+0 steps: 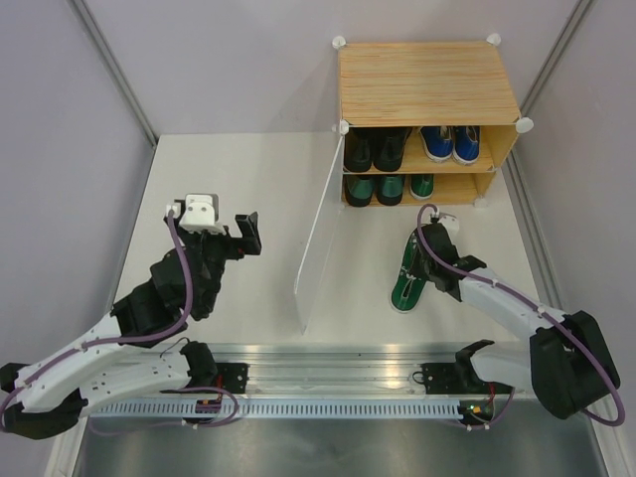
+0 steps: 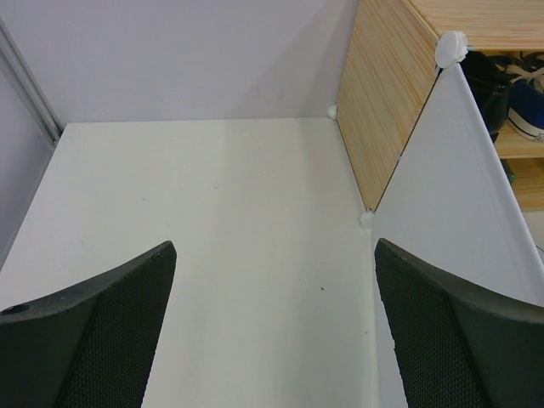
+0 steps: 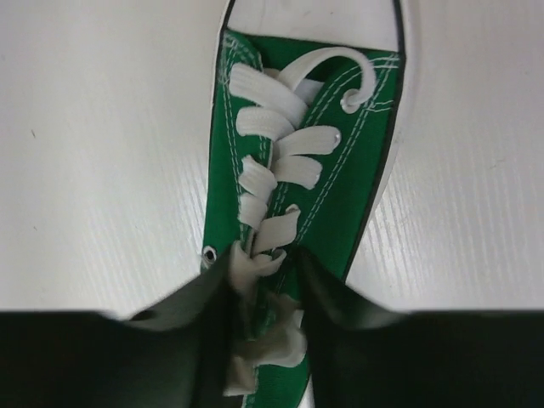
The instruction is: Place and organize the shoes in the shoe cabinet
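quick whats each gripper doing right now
left gripper: open, holding nothing
right gripper: shut on the green sneaker at its laces

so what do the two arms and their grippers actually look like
Both the left arm and right arm have white link shells with black joints, and a purple cable loops along each. The left wrist carries a white boxy module. The left gripper and right gripper are black; the left one's curved fingers show a fine dotted texture.
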Tool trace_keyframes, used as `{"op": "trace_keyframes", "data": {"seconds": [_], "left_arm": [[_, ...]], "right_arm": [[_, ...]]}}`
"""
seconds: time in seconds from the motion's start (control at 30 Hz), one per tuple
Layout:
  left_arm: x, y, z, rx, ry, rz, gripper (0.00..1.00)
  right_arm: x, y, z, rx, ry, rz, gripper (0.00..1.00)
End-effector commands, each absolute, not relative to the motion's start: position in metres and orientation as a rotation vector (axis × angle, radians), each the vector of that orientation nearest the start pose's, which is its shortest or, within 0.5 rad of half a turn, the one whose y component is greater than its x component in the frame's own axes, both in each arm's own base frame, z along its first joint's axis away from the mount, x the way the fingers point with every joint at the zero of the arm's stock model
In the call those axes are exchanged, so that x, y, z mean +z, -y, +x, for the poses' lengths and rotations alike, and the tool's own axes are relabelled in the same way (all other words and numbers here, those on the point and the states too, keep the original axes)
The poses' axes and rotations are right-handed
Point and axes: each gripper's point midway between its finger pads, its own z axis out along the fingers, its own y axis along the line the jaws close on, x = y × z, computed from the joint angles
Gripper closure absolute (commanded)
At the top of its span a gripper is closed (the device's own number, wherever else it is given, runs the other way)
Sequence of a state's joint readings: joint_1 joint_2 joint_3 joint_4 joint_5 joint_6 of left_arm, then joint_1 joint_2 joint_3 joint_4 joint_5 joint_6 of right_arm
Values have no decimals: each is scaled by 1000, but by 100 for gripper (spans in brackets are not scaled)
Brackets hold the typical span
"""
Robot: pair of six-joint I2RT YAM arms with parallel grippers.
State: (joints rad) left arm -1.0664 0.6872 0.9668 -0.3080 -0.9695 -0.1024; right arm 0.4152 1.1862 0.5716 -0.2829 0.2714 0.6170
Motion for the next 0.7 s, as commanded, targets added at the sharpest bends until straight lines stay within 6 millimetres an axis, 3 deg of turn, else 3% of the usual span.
{"op": "trace_keyframes", "data": {"seconds": [0.0, 0.17, 0.33, 0.47, 0.67], "left_arm": [[362, 116, 230, -88, -1573, 37, 0], [361, 120, 228, -126, -1573, 55, 0], [354, 121, 231, -88, -1578, 86, 0], [350, 128, 232, -98, -1587, 107, 0], [346, 138, 232, -113, -1597, 155, 5]], "right_arm": [[63, -82, 284, 37, -2351, 372, 68], [75, -72, 288, -29, -2331, 322, 99], [105, -50, 298, -110, -2262, 304, 99], [124, -26, 307, -78, -2205, 409, 99], [154, -14, 328, -104, -2116, 419, 99]]}}
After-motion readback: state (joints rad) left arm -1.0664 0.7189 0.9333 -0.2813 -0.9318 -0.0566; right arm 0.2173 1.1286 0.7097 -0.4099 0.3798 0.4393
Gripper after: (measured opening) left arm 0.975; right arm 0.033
